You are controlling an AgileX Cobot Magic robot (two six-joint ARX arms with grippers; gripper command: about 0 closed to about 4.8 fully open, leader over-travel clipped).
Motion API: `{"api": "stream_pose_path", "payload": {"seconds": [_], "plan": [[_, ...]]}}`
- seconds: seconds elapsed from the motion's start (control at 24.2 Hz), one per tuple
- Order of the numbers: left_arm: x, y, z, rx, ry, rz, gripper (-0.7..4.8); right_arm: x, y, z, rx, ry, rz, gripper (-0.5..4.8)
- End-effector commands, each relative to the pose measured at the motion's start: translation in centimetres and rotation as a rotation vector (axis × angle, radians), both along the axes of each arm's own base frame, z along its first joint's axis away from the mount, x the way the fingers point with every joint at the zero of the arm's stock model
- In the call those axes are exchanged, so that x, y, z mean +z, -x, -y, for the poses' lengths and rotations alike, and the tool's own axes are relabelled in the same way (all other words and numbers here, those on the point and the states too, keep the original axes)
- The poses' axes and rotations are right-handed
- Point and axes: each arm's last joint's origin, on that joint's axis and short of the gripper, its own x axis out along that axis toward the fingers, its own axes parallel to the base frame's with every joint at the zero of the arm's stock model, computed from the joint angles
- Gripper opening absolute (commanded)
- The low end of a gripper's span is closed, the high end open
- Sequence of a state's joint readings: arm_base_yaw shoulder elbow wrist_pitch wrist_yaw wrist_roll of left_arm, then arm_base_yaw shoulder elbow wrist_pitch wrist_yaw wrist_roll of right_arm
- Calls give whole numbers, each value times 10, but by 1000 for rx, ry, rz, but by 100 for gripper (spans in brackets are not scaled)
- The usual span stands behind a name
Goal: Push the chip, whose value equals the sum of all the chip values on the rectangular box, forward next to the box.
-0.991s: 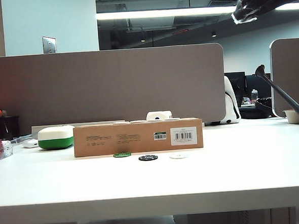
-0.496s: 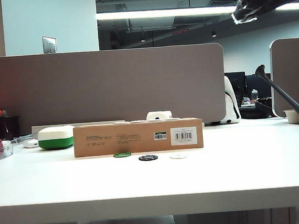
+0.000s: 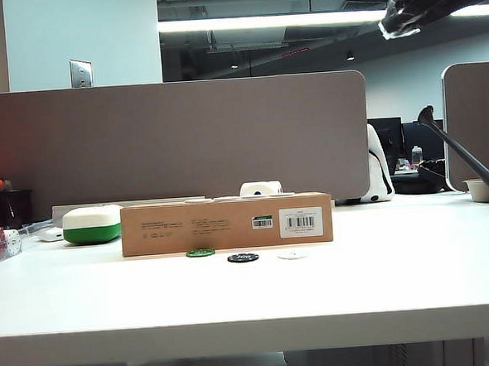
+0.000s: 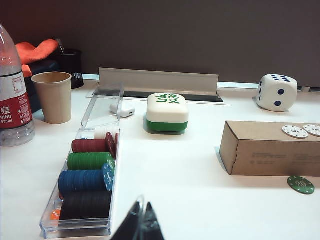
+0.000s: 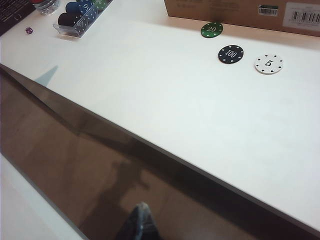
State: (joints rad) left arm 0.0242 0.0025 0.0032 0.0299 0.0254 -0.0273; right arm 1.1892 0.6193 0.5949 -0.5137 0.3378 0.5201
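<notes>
The green chip [image 3: 200,253] marked 20 lies flat just in front of the rectangular box [image 3: 225,224], close to its front side; the chip [image 5: 212,29] is nearer the box than its two neighbours. Several white chips [image 4: 295,131] rest on top of the box [image 4: 270,150]. My left gripper [image 4: 141,217] is shut and empty, hovering over bare table well to the left of the box and the green chip [image 4: 300,184]. My right gripper [image 5: 141,215] is shut and empty, held off the table's front edge, far from the chips.
A black 100 chip [image 5: 230,54] and a white 5 chip [image 5: 268,64] lie to the right of the green one. A clear tray of stacked chips [image 4: 85,190], a green-and-white case [image 4: 167,112], a die [image 4: 276,92], a paper cup [image 4: 51,96] and a bottle [image 4: 12,100] stand at the left and back.
</notes>
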Motion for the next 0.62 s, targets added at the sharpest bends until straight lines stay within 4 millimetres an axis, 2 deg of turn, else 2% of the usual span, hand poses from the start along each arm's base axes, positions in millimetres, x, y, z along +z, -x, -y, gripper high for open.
{"api": "stream_pose_path", "payload": {"seconds": [0.04,0.62], "plan": [[2,0,0,-2,-1,13,-5,2,0,0,-2,-18,4,-4],[2,0,0,-2,-1,13,-5,2,0,0,15,8,29,-4]]}}
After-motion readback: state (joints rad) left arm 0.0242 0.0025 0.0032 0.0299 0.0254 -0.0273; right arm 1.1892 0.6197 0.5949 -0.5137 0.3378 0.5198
